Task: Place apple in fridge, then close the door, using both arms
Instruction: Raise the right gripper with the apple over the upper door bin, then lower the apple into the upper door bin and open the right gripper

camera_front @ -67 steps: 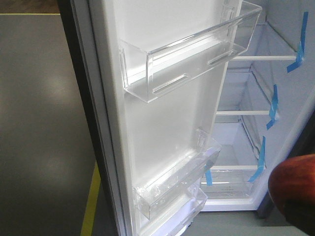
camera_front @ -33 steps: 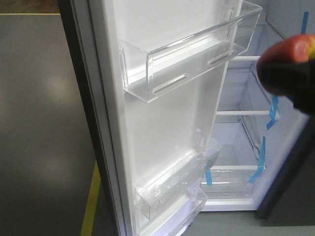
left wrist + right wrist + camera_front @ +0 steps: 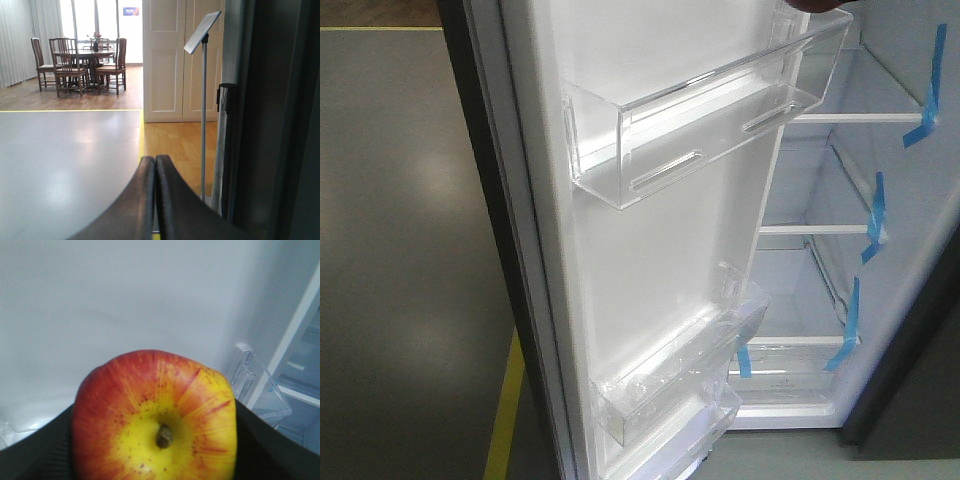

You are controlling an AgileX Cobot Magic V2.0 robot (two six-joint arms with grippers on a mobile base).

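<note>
One apple (image 3: 155,420), stem toward the camera, sits clamped in the right gripper (image 3: 155,450), close before the door (image 3: 650,260). The left gripper (image 3: 155,190) has its fingers pressed together, empty. The door bears three clear bins (image 3: 700,130); right of it the fridge (image 3: 800,290) shows three shelves (image 3: 820,230) and four blue tape strips (image 3: 875,215). Half a second ago the apple hung right of the door's top bin; now only a dark sliver (image 3: 820,5) shows above it.

A mock-home test hall is indicated by dining furniture (image 3: 85,57) and yellow floor tape (image 3: 70,110) beyond the left gripper (image 3: 154,160).
</note>
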